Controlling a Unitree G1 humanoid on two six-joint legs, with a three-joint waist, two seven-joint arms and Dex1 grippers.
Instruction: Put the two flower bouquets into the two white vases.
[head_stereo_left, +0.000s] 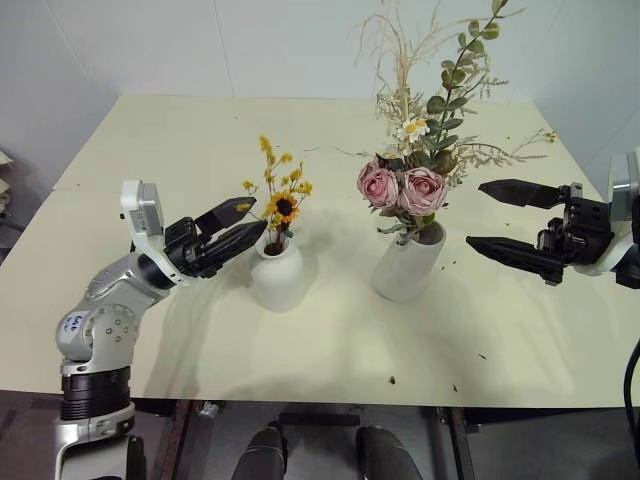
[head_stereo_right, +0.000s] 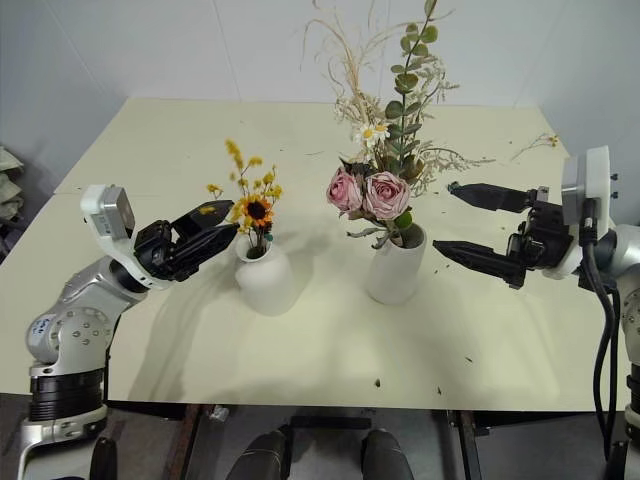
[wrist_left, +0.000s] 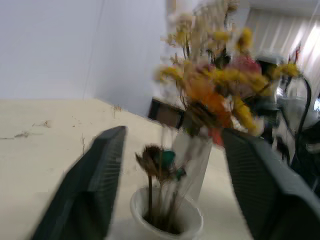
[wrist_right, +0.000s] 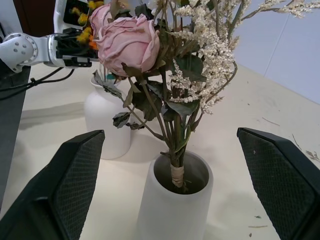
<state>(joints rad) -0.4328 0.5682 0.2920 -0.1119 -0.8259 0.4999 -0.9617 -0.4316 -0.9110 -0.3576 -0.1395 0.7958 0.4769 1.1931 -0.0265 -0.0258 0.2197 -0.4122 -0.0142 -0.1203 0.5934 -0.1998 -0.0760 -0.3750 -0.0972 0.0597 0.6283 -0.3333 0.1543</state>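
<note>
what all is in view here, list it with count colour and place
table: 1, pale cream, under everything
short vase: 1, white, left of centre
tall vase: 1, white, right of the short one
small bouquet: 1, yellow-orange, standing in the short vase
large bouquet: 1, pink roses, green leaves, pale grasses, standing in the tall vase
plant crumbs: several, dark, scattered near the front edge
left claw: 1, black, open, beside the small bouquet's stems
right claw: 1, black, open, right of the tall vase, apart from it

Both bouquets (head_stereo_left: 405, 150) in vases (head_stereo_left: 408, 262)
</note>
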